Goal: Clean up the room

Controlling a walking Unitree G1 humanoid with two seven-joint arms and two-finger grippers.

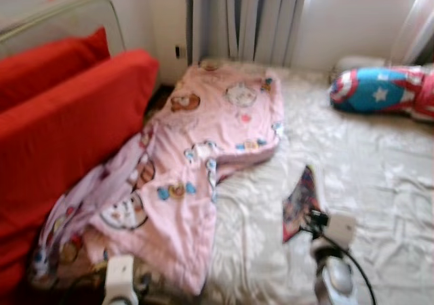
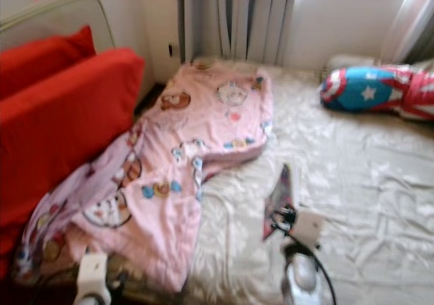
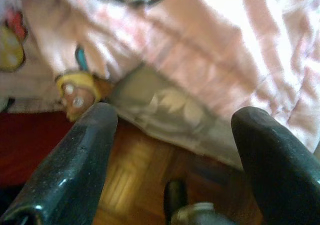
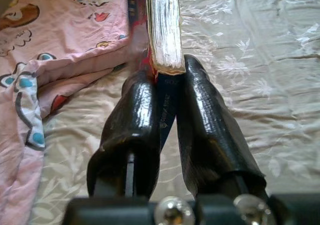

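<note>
My right gripper (image 4: pixel 161 71) is shut on a thick book (image 4: pixel 162 25) with a colourful cover, holding it by its lower edge. The book (image 1: pixel 300 202) hangs well above the white bed sheet (image 1: pixel 369 173), right of a rumpled pink cartoon blanket (image 1: pixel 203 135). That blanket spreads from the far side of the bed down over its near left edge. My left gripper (image 3: pixel 172 120) is open at that hanging blanket edge (image 3: pixel 200 45), with nothing between its fingers; its wrist (image 1: pixel 121 272) shows low on the left.
Big red cushions (image 1: pixel 61 129) lean along the bed's left side under a metal frame (image 1: pixel 68 10). A blue and red star pillow (image 1: pixel 380 89) lies at the far right. Curtains (image 1: pixel 251 20) hang behind. Wooden floor (image 3: pixel 135 175) shows below the blanket.
</note>
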